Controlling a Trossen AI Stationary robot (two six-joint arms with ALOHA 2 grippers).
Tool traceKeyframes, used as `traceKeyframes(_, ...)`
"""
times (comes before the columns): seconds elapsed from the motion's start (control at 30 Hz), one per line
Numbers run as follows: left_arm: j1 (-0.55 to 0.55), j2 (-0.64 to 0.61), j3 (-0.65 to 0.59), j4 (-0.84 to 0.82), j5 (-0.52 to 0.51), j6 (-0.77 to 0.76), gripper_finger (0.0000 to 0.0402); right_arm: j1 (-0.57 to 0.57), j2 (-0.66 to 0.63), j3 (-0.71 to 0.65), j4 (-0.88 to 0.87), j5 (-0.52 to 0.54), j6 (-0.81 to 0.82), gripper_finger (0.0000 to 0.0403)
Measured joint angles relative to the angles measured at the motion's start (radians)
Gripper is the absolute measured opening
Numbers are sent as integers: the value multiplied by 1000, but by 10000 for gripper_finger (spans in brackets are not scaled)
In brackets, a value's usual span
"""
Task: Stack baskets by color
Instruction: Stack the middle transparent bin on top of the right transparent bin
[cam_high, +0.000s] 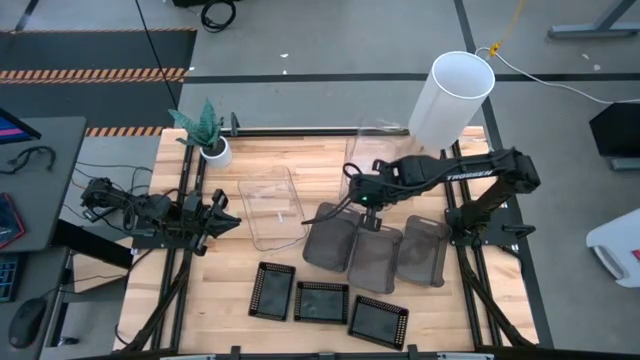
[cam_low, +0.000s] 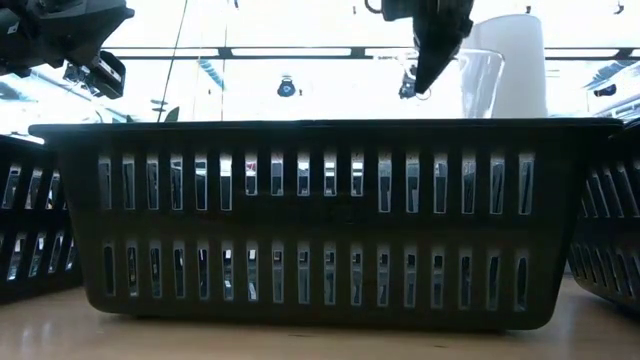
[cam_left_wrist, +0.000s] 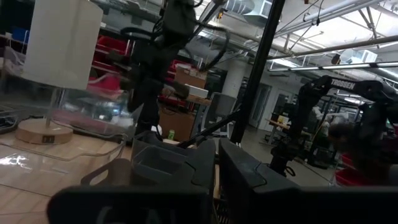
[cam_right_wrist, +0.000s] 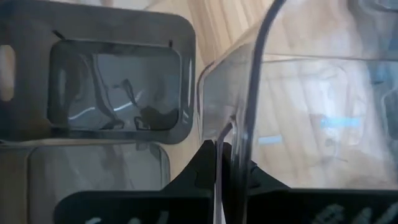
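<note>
My right gripper (cam_high: 350, 193) reaches over the table's middle, shut on a clear basket (cam_high: 378, 150) that stands in front of the white lampshade (cam_high: 452, 98). A second clear basket (cam_high: 272, 207) lies left of it. Three smoky grey baskets (cam_high: 375, 255) sit side by side just nearer than the gripper. Three black mesh trays (cam_high: 322, 301) lie in a row along the near edge. My left gripper (cam_high: 226, 215) waits shut at the table's left side, holding nothing. My right gripper pinches the clear basket's side wall at its rim (cam_right_wrist: 227, 134), one finger inside the basket and one outside. The fingers come from above, slanting steeply down. Whether the basket's bottom rests on the table cannot be told.
A potted plant (cam_high: 212, 148) stands at the far left of the table. In the low view a black mesh tray (cam_low: 300, 220) fills the foreground and hides most of the table. Bare wood shows between the grey baskets and the trays.
</note>
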Motion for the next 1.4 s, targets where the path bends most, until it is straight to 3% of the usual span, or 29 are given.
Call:
traceKeyframes(0.8,0,0,0,0,0,0,30,-34,0,-27,54,0,-48,8)
traceKeyframes(1.4,0,0,0,0,0,0,35,-96,1,-142,134,-127,-75,8)
